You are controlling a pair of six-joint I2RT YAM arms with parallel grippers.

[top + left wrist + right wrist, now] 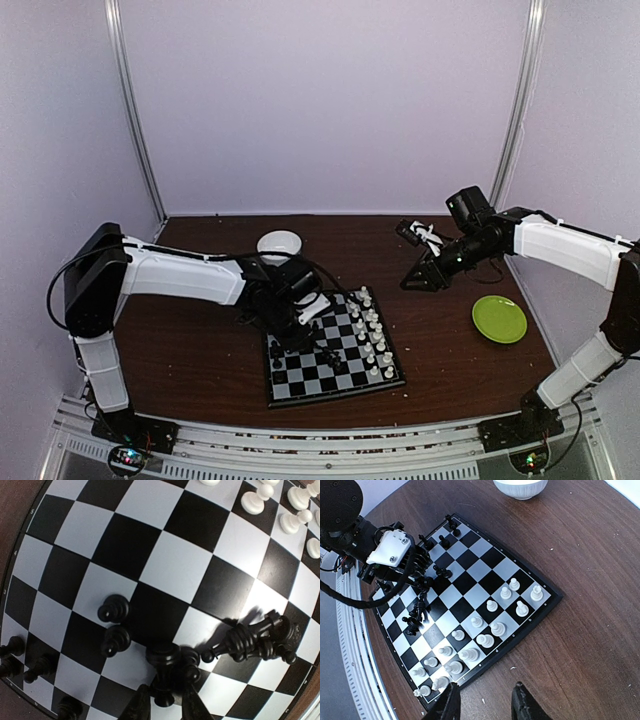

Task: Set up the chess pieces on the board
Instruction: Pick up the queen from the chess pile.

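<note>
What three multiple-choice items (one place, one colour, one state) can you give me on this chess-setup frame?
1. Where does the lime-green round plate sit relative to the small black-and-white checkered chessboard?
A. To its left
B. To its right
C. On top of it

2. What colour are the tiny plastic chess pieces close around the left gripper?
A. White
B. Black
C. Both mixed

3. What state is the right gripper in?
A. Open and empty, off the board
B. Shut on a white pawn
C. Shut on the plate

Key:
1 B: the top view shows the plate on the right arm's side of the board.
2 B: the left wrist view shows only black pieces by the fingers.
3 A: its wrist view shows the fingers apart with nothing between them.
</note>
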